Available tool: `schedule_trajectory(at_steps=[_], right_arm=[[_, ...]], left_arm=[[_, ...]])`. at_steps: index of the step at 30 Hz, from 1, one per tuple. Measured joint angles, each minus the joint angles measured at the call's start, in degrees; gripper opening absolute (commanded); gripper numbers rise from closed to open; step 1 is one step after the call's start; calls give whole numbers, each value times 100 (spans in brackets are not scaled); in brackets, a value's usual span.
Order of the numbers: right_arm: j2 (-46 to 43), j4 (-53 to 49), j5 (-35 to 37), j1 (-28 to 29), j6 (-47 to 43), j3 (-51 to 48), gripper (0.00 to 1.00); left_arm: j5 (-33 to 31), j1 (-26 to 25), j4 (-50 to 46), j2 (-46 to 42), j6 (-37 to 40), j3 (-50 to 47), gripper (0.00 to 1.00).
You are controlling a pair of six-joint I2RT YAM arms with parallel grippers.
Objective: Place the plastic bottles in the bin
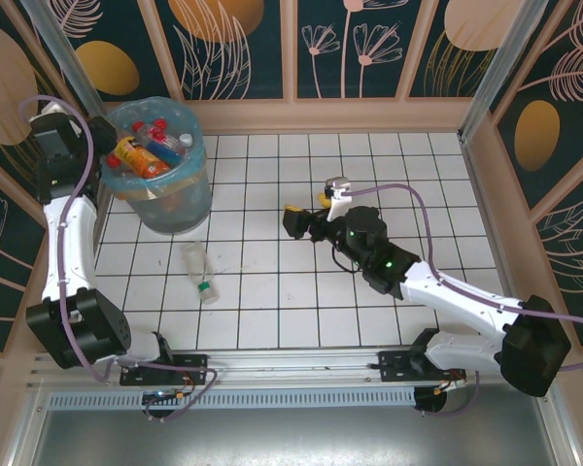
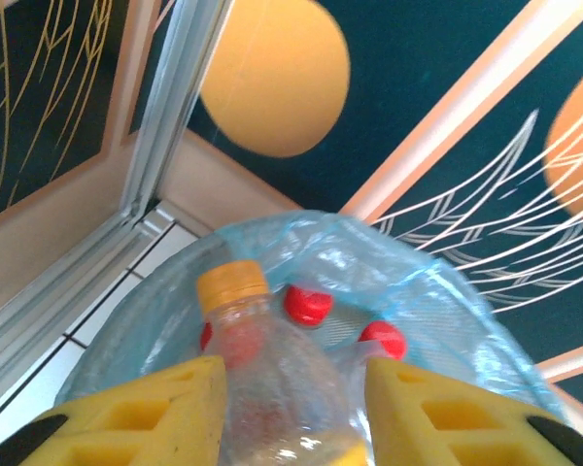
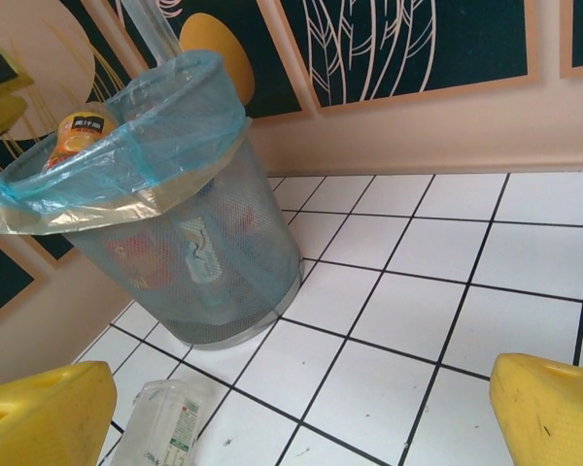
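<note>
The left gripper (image 2: 293, 408) is closed on a clear bottle (image 2: 272, 379). Its blocky yellow fingers (image 2: 165, 413) press the bottle's rippled plastic sides from both flanks, above the mouth of the bin (image 1: 180, 209). The right gripper (image 3: 301, 408) stands spread wide and holds nothing; its two rounded, matte yellow fingertips sit far apart over bare tile.

The table (image 1: 369, 291) is a flat grid of glossy white square tiles with thin dark grout lines. It is walled in by dark teal panels painted with orange discs and fine line-drawn leaves.

The bin stands at the far left corner, a round, slightly tapered basket of fine grey wire mesh (image 3: 233, 272). Labels and bottle shapes show dimly through the weave. A thin, crinkled, translucent light-blue bag (image 3: 175, 107) lines it and folds over the rim.

Inside the bin, the plastic bottles (image 1: 151, 146) lie heaped close to the rim. One bottle (image 1: 199, 272) lies on its side on the tiles just in front of the bin, clear and dented, with a pale label.

The held bottle has a ridged orange-yellow cap (image 2: 231, 284) pointing away from the wrist. Two smooth, round red caps (image 2: 308, 304) lie just beyond it, and the lying bottle has a small green cap (image 1: 209, 288).
</note>
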Motion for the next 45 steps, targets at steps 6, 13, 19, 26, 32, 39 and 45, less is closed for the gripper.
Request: schedule_trajectory(at_steps=[6, 13, 19, 26, 32, 39, 45], right_arm=[[850, -85, -297, 111, 243, 393, 99], [2398, -273, -791, 673, 420, 1499, 99], [3921, -603, -1300, 1104, 608, 2721, 99], [5222, -1657, -1467, 1364, 704, 4033, 99], [5480, -2229, -1443, 1497, 699, 4387, 96], [5914, -2706, -1292, 1674, 597, 5093, 92], [6513, -3324, -1040, 1805, 476, 5928, 97]], left_arm=[[529, -127, -20, -280, 55, -234, 37], [807, -516, -291, -201, 413, -529, 37], [664, -520, 83, -295, 542, -968, 37], [428, -525, 396, -437, 625, -1220, 37], [372, -525, 188, -424, 623, -1054, 45], [0, -525, -249, -925, 616, -844, 50], [-280, -525, -258, -1845, 629, -756, 54]])
